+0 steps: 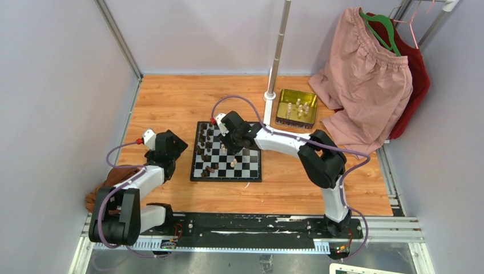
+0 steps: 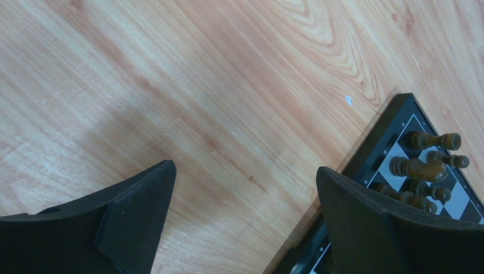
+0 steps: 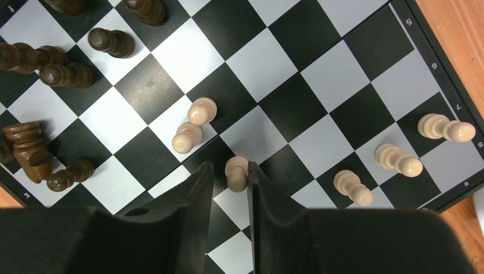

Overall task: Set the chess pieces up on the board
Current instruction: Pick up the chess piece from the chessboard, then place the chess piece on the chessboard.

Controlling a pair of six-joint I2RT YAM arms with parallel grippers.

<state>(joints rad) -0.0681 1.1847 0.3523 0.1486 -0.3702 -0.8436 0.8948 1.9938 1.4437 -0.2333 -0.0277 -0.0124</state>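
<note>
The board (image 1: pixel 225 178) lies mid-table. Dark chess pieces (image 3: pixel 68 74) crowd its left side; some lie toppled. Two cream pawns (image 3: pixel 194 123) stand close together, and three more (image 3: pixel 394 160) stand near the board's (image 3: pixel 297 34) right edge. My right gripper (image 3: pixel 229 166) hangs over the board with its jaws a narrow way apart around a cream pawn (image 3: pixel 236 173). The pawn touches the right finger, and a gap shows on the left side. My left gripper (image 2: pixel 244 166) is wide open over bare wood just left of the board (image 2: pixel 376 137), holding nothing. Dark pieces (image 2: pixel 425 165) show at that corner.
A gold tin (image 1: pixel 279 114) with several cream pieces stands behind the board on the right, beside a metal pole (image 1: pixel 277 51). Pink and red clothes (image 1: pixel 365 80) hang at the back right. A brown cloth (image 1: pixel 108 180) lies by the left arm.
</note>
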